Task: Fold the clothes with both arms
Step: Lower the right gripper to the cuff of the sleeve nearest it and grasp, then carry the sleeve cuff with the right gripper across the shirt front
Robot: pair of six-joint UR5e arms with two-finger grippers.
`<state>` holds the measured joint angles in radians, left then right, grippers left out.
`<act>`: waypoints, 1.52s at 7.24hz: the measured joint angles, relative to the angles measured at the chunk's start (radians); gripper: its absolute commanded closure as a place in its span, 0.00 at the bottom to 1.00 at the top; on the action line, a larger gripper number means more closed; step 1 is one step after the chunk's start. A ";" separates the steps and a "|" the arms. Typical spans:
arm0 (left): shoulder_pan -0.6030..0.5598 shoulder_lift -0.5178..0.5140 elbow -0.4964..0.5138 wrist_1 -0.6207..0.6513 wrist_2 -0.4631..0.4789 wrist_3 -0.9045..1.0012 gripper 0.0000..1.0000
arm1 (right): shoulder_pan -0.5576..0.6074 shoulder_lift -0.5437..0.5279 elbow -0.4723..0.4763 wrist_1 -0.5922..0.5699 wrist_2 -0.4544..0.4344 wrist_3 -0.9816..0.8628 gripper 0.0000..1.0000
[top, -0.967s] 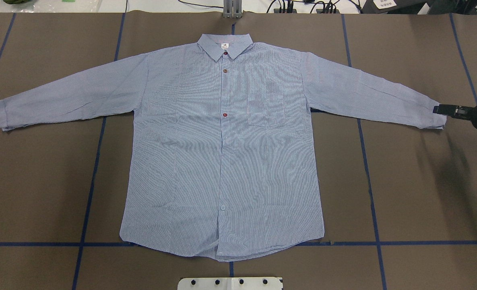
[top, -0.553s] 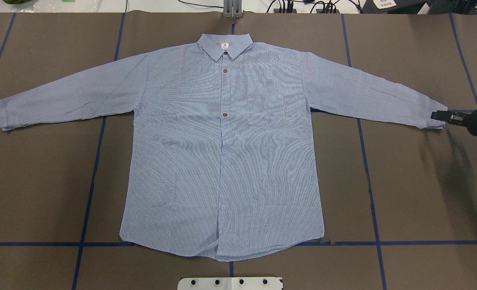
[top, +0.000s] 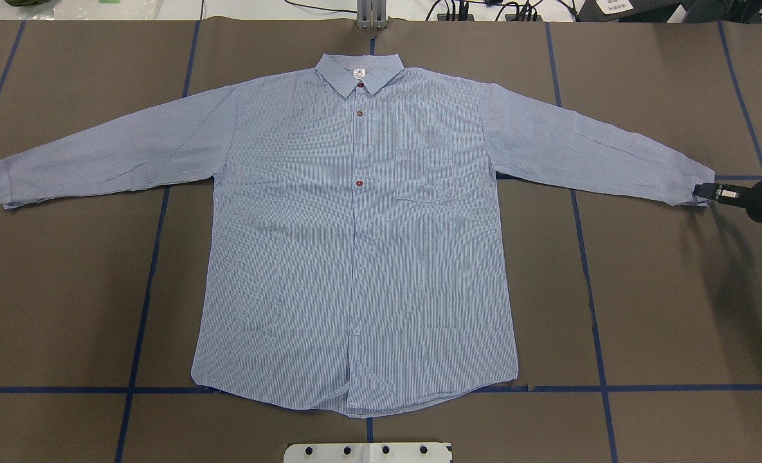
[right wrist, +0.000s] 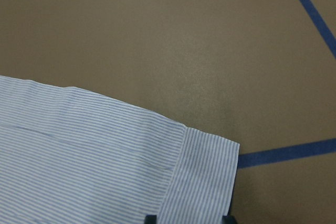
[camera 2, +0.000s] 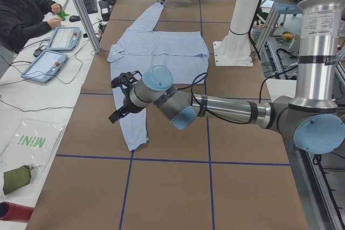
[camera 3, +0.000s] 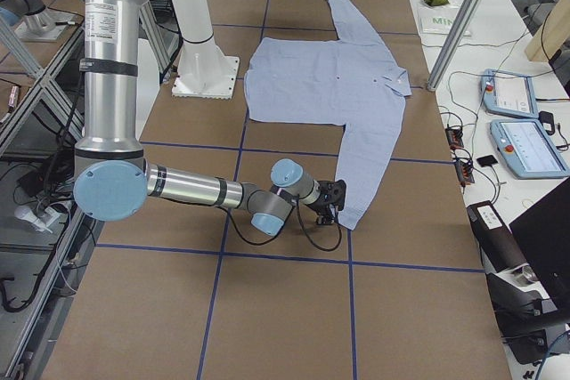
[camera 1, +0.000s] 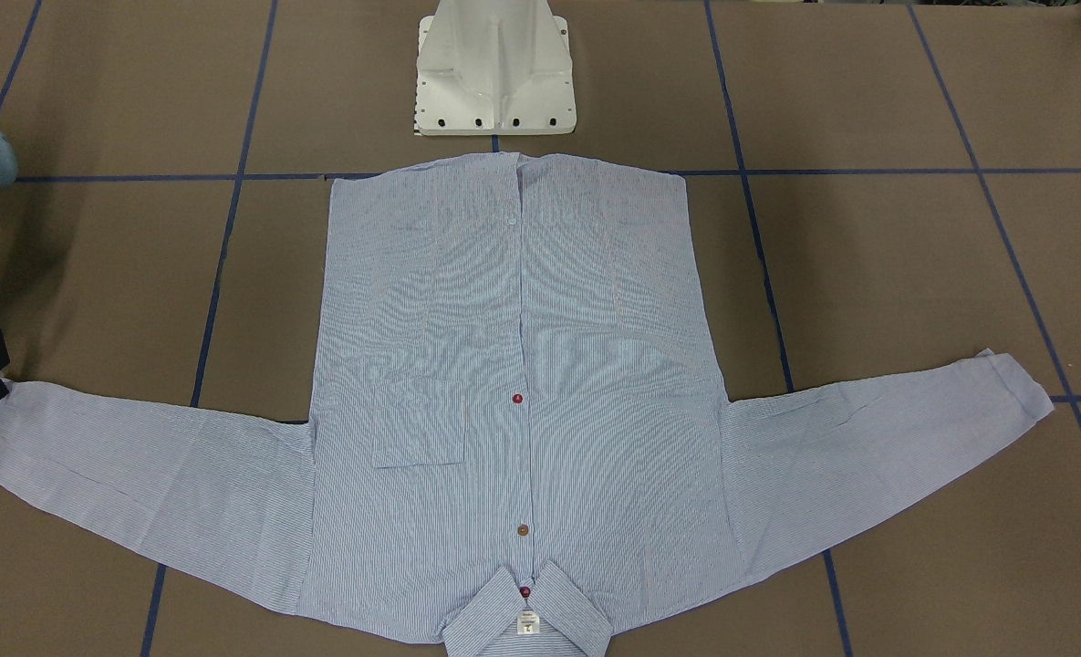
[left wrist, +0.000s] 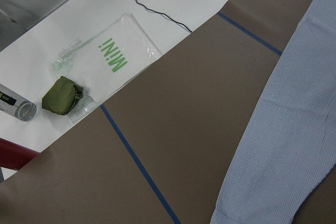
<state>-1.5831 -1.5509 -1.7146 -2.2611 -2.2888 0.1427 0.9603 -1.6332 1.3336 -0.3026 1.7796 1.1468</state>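
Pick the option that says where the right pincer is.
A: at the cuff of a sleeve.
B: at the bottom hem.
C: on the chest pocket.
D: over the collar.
A: the right pincer sits at the end of the shirt's outstretched sleeve, and the wrist view shows the cuff edge between its open jaws.

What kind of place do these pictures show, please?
Probably a robotics lab for recording cloth handling: the left arm and right arm work beside a white pedestal at a table gridded with blue tape, and an operator sits beside control tablets.
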 measured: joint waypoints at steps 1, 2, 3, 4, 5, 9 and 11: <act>0.000 0.000 0.000 0.000 0.000 0.000 0.00 | -0.003 0.001 0.000 0.000 -0.001 0.000 1.00; 0.000 0.000 0.000 0.000 -0.001 0.000 0.00 | -0.005 0.001 0.000 0.000 -0.001 0.003 1.00; 0.000 0.000 -0.001 0.000 0.000 0.000 0.00 | -0.006 0.002 0.001 0.000 -0.002 0.007 1.00; 0.000 0.000 -0.001 0.000 0.000 -0.001 0.00 | -0.005 0.001 0.008 0.000 0.001 0.008 1.00; 0.000 0.000 -0.001 0.000 0.000 -0.001 0.00 | -0.002 0.001 0.035 -0.007 0.008 0.008 1.00; 0.000 0.000 0.000 0.000 0.000 -0.003 0.00 | 0.026 0.171 0.198 -0.074 0.014 0.012 1.00; 0.000 0.000 0.000 0.000 -0.001 -0.003 0.00 | -0.021 0.352 0.205 -0.077 -0.016 0.118 1.00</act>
<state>-1.5831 -1.5509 -1.7145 -2.2607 -2.2898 0.1392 0.9389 -1.2813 1.5388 -0.3794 1.7636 1.2648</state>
